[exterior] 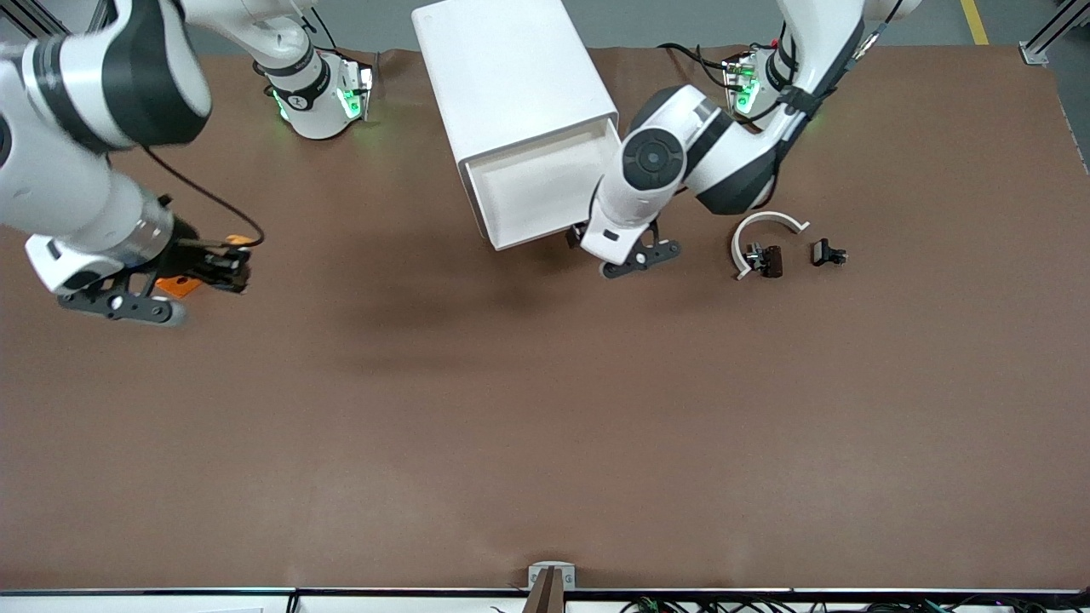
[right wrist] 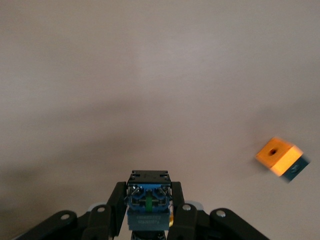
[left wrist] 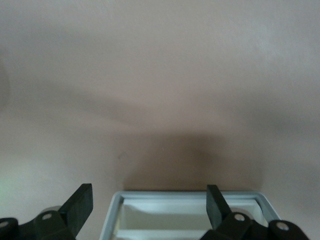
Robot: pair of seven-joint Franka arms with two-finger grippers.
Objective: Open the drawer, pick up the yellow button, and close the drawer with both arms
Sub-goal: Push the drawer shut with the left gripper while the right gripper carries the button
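My right claw (right wrist: 149,202) grasps the button (right wrist: 148,206) above the tabletop (exterior: 545,409); my left claw (left wrist: 149,202), released, straddles the open drawer (exterior: 532,187).

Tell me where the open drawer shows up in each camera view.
Front view: the open drawer juts from the white cabinet, at the left end effector.
Left wrist view: its rim at the bottom edge, between the open fingers.
Right wrist view: not in it.
Shared landmark: the brown table top.

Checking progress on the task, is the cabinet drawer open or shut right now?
Open. The drawer sticks out of the white cabinet, its bare inside showing, with the open left gripper at its front edge.
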